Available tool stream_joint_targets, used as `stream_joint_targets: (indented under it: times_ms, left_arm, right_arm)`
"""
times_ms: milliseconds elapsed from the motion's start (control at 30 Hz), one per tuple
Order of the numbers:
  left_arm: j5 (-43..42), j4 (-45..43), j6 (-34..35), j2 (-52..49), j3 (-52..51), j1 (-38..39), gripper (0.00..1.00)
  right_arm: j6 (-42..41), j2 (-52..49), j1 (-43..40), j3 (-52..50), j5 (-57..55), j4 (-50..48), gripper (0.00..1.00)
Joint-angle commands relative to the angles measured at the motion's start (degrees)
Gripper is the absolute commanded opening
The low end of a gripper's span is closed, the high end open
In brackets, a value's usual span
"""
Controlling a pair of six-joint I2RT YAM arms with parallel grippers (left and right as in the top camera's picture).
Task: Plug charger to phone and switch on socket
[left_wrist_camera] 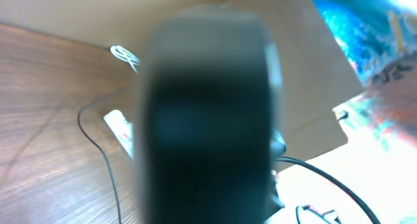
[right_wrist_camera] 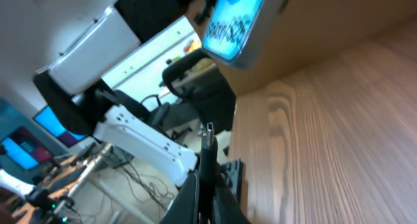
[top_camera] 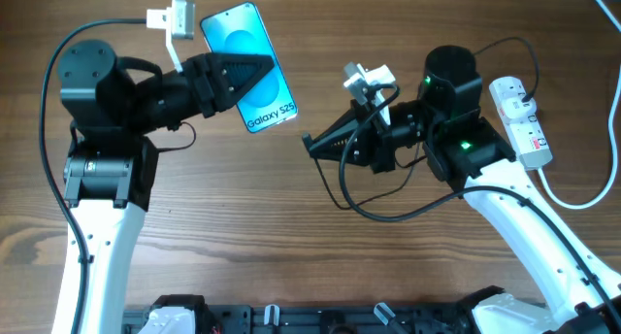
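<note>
1. Left gripper [top_camera: 241,74] clamped the phone [top_camera: 238,31] across its middle, screen up.
2. Right gripper [top_camera: 312,145] pinched the charger [right_wrist_camera: 208,134] by its plug, tip toward the phone, apart from it.
3. Socket [top_camera: 519,120] lay at far right.

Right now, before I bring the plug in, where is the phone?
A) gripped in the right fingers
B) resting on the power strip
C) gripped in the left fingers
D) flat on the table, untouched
C: overhead, the left fingers clamp across the phone, and the right wrist view shows it tilted up off the table; the right fingers hold the charger plug instead.
</note>
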State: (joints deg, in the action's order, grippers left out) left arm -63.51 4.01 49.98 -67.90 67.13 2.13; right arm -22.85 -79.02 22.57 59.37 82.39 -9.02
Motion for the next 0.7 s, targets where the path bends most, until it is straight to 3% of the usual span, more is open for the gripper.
stream_joint_targets:
  times_ms: [0,200,400,567,667]
  left_arm:
    - [4.11,-0.42,8.07,0.81,0.31,1.7,0.04]
    - [7.48,-0.44,8.96,0.61,0.31,5.33,0.04]
    - [7.61,0.24,5.51,-1.07,0.31,6.4,0.04]
    - [7.72,6.97,-3.39,-2.82,0.24,8.68,0.04]
    - [7.85,6.51,-3.85,-2.99,0.24,9.66,0.04]
  right_arm:
    - [-12.15,0.07,0.13,0.7,2.4,-4.52,0.04]
    - [-18.71,0.07,0.13,0.7,2.67,-5.77,0.04]
    - [-19.32,0.07,0.13,0.59,3.89,-5.68,0.04]
    - [-19.32,0.07,0.13,0.48,5.18,-5.03,0.04]
    - [-19.19,0.07,0.13,-0.13,6.43,-4.57,0.04]
